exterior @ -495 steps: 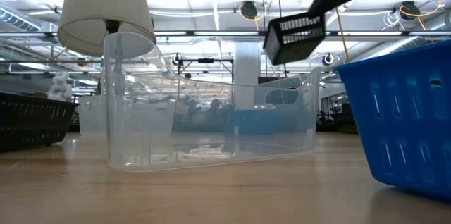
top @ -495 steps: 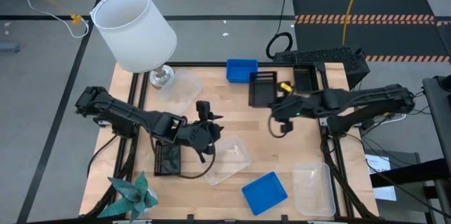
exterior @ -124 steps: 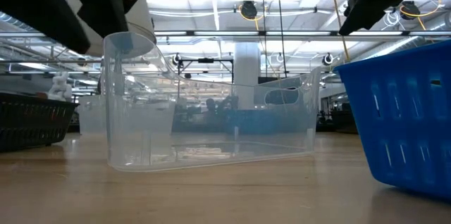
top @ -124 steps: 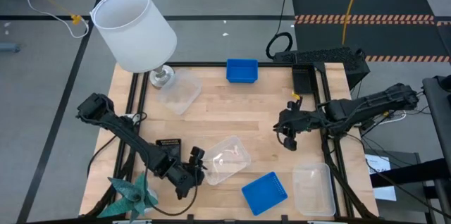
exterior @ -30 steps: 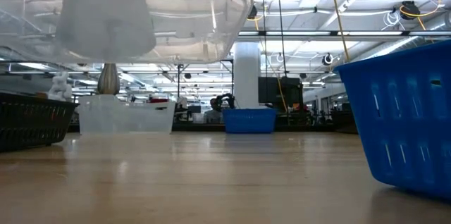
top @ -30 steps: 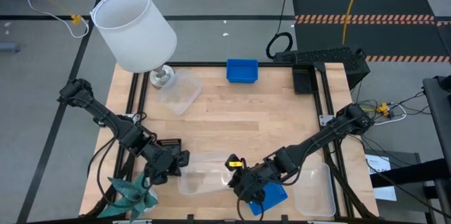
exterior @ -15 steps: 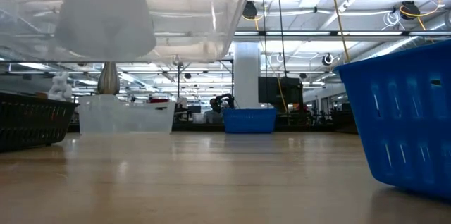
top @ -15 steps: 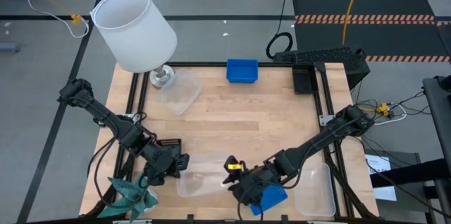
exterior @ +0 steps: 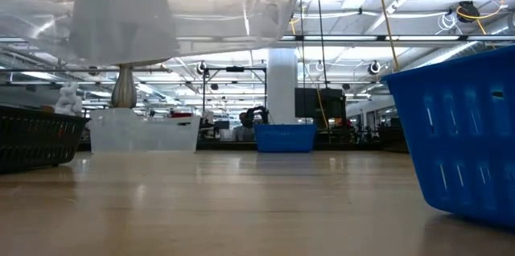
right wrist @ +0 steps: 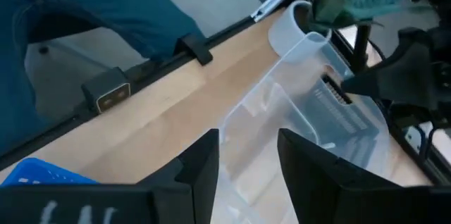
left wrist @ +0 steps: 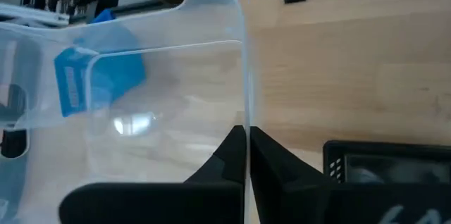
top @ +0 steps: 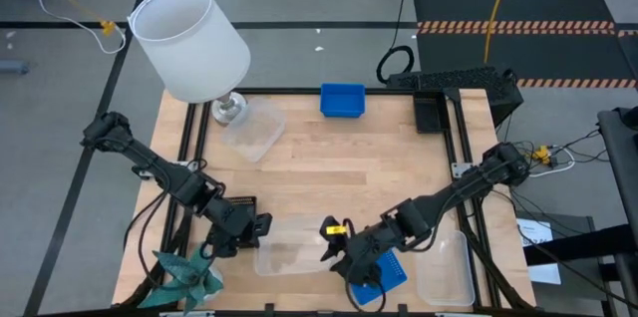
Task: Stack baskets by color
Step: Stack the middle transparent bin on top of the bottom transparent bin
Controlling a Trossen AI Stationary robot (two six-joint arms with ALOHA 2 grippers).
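Two slim dark arms, matte black links with rounded joint housings. Black cables loop beside the left arm [top: 159,172]. The right arm [top: 454,197] carries a small yellow tag near its wrist. Each gripper ends in two tapered black fingers [right wrist: 201,164] on a flat black bar.

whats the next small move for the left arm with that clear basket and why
Probably open and let go of the clear basket. The left gripper is shut on its wall and it hangs off the table, while the right gripper stands open beside it, apparently let go.
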